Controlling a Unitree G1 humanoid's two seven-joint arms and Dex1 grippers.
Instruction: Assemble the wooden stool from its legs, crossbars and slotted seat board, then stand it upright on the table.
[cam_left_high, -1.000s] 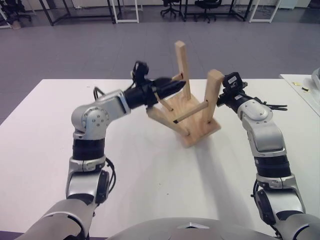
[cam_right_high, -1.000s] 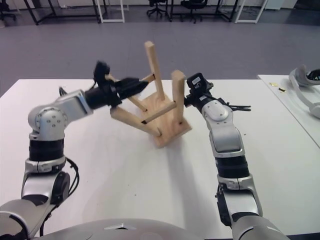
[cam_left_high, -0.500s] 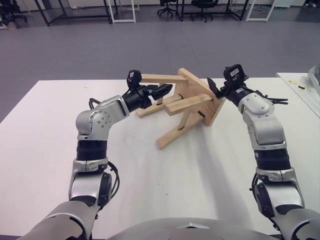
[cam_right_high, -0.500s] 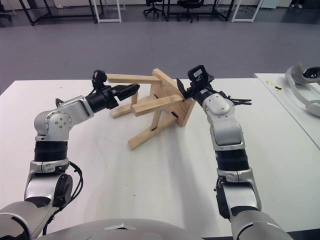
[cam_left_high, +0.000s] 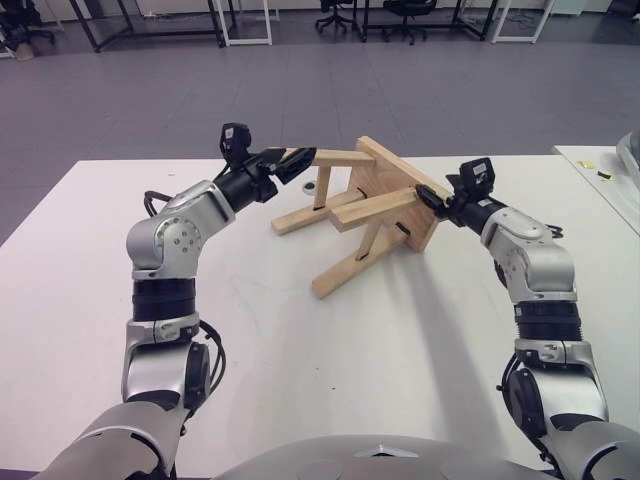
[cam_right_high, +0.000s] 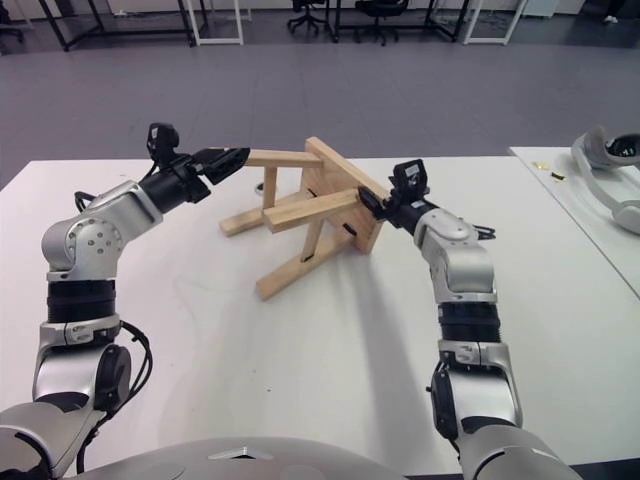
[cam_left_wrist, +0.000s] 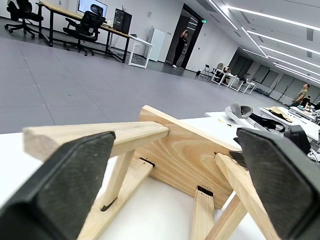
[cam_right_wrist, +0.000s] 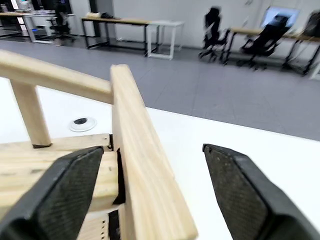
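Note:
The assembled wooden stool (cam_left_high: 365, 205) lies on its side on the white table (cam_left_high: 300, 350), with its seat board (cam_left_high: 400, 185) tilted up at the right and its legs pointing left. My left gripper (cam_left_high: 290, 163) is open at the tip of the upper leg (cam_left_high: 335, 157). In the left wrist view that leg (cam_left_wrist: 100, 137) ends beside one pad (cam_left_wrist: 60, 190). My right gripper (cam_left_high: 432, 200) is open at the seat board's right edge. In the right wrist view the board's edge (cam_right_wrist: 135, 140) runs between the spread fingers (cam_right_wrist: 240, 185).
A white headset (cam_right_high: 610, 180) lies on a separate table at the far right. A small round grommet (cam_right_wrist: 80, 121) is set into the tabletop behind the stool. Bare table spreads in front of the stool and to its left.
The stool went from legs-up and tilted to lying on its side, where it has stayed. My left gripper drew back left to the leg's tip. My right gripper dropped slightly along the seat edge.

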